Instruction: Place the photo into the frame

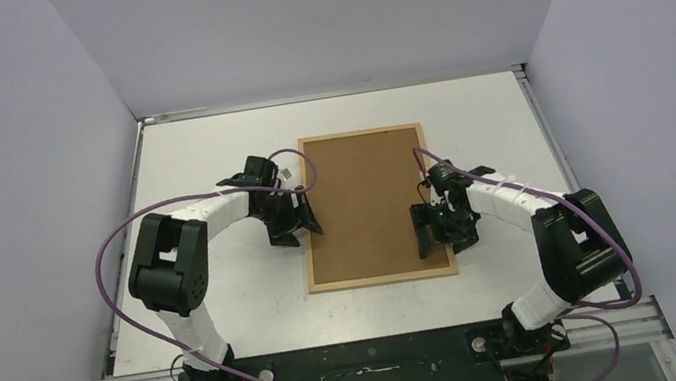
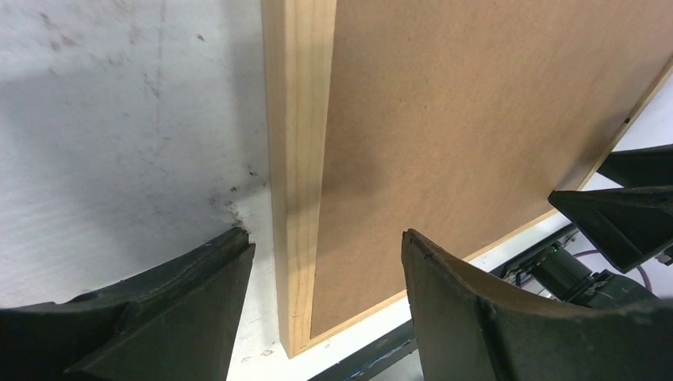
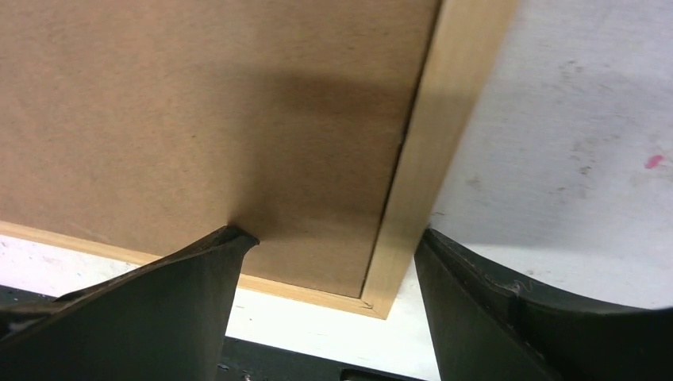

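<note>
On the table (image 1: 230, 308) lies the light-wood frame (image 2: 298, 159), brown-backed; left hand (image 2: 325, 238), right hand (image 3: 337, 234) apart.

The left arm (image 1: 173, 266) is seen at the lower left of the overhead view. It is raised from its base at the bottom edge, bent sharply at the elbow and reached toward the centre. The left claw (image 1: 297, 229) is pointed downward, with its jaws spread wide and closed on nothing. The right arm (image 1: 565, 248) is mirrored at the lower right, folded at the elbow and stretched leftward. The right claw (image 1: 444, 233) is likewise aimed down, its jaws parted wide and gripping nothing. In each wrist view the dark fingers (image 2: 182, 317) are shown at the lower corners, well apart. The two claws are set apart from each other, one at either side of the centre.
</note>
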### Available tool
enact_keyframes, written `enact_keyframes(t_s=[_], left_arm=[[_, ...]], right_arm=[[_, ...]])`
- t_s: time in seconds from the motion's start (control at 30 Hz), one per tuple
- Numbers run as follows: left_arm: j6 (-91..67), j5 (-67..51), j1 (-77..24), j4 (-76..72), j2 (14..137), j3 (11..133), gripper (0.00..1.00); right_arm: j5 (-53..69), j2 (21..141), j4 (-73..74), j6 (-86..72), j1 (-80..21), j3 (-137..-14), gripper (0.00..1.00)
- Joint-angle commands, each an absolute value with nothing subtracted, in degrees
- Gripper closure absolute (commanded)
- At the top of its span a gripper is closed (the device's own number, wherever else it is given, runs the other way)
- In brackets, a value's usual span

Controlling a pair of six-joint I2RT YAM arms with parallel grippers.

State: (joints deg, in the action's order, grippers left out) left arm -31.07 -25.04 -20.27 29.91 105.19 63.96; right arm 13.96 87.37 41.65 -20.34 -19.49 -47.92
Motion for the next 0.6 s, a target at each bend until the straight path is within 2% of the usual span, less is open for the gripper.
enact_keyframes(t_s=[0.0, 0.23, 0.43, 0.57], left_arm=[[-30.8, -19.2, -22.4, 31.2, 106.2, 60.4, 0.32], [-32.3, -13.3, -25.4, 34.9, 107.6, 60.7, 0.33], [-33.8, -13.4, -25.7, 34.2, 108.8, 61.9, 0.44], [-35.0, -14.1, -25.7, 33.2, 109.3, 63.4, 0.45]], right_arm=[[15.6, 87.1, 38.5, -18.8, -22.3, -47.1, 0.20], [5.5, 90.7, 39.7, -22.3, -28.2, -49.5, 0.20], [6.1, 89.4, 36.3, -25.6, -29.0, -49.9, 0.23], [7.1, 88.2, 35.5, -25.7, -29.0, -50.8, 0.21]])
